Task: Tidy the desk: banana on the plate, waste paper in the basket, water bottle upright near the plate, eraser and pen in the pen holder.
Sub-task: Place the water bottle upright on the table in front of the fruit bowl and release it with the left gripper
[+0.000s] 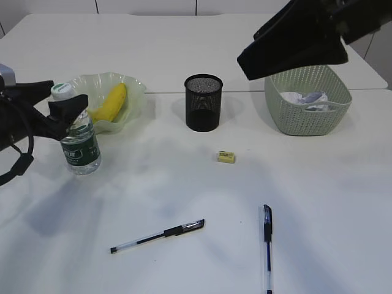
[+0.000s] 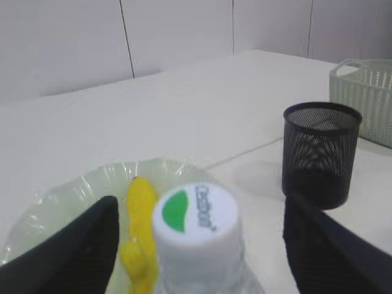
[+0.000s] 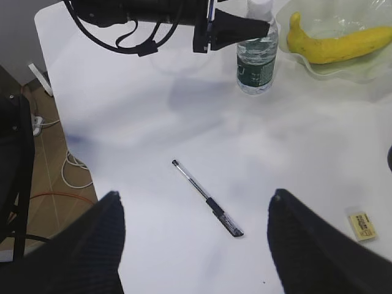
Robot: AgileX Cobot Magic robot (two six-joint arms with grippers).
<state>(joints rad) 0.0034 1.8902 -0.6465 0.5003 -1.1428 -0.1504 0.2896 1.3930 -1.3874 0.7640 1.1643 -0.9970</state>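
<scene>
The water bottle [image 1: 80, 147] stands upright on the desk [image 1: 184, 190] just in front of the plate [image 1: 136, 86]. My left gripper [image 1: 66, 95] is open, with a finger on each side of the white cap [image 2: 195, 214] and a gap on both sides. The banana [image 1: 111, 103] lies in the plate. Waste paper [image 1: 304, 98] sits in the basket [image 1: 308, 119]. The eraser [image 1: 226, 157] lies in front of the pen holder [image 1: 203, 102]. One pen [image 1: 158, 235] and a second pen [image 1: 267, 245] lie near the front. My right gripper [image 3: 195, 195] hangs open and empty high above the first pen [image 3: 208, 199].
A seam [image 1: 245, 92] crosses the desk behind the pen holder. In the right wrist view the desk's edge [image 3: 46, 67] drops to a floor with cables [image 3: 73, 177]. The left arm [image 3: 153, 15] reaches in beside the bottle [image 3: 256, 58].
</scene>
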